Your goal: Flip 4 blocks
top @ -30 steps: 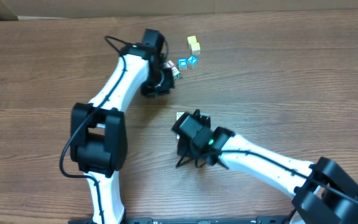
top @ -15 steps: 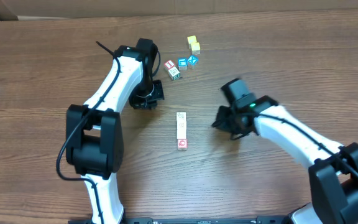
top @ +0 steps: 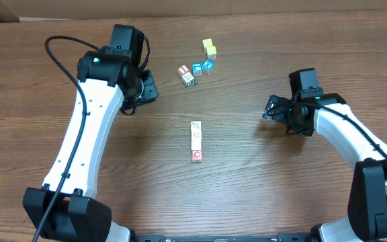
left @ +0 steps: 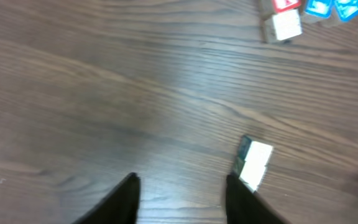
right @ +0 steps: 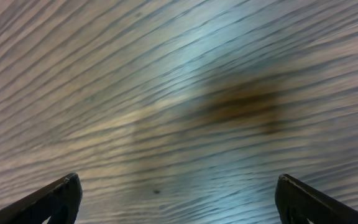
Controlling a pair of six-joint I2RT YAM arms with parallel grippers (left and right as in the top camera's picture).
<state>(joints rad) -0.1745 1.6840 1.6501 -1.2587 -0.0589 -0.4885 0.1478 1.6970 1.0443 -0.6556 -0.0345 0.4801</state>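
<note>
The left arm [top: 86,134], a run of smooth white rounded shells, is wearing bulky matte-black joint housings at its base and wrist. A thin black cable [top: 46,44] is looping loosely outside it and running along the white link. The right arm [top: 345,131] is showing the same white shells and boxy black joints, with a small green light [top: 318,99] glowing on its wrist housing. The left gripper [left: 180,196] and right gripper [right: 182,199] are each showing two plain black, tapering fingers.
</note>
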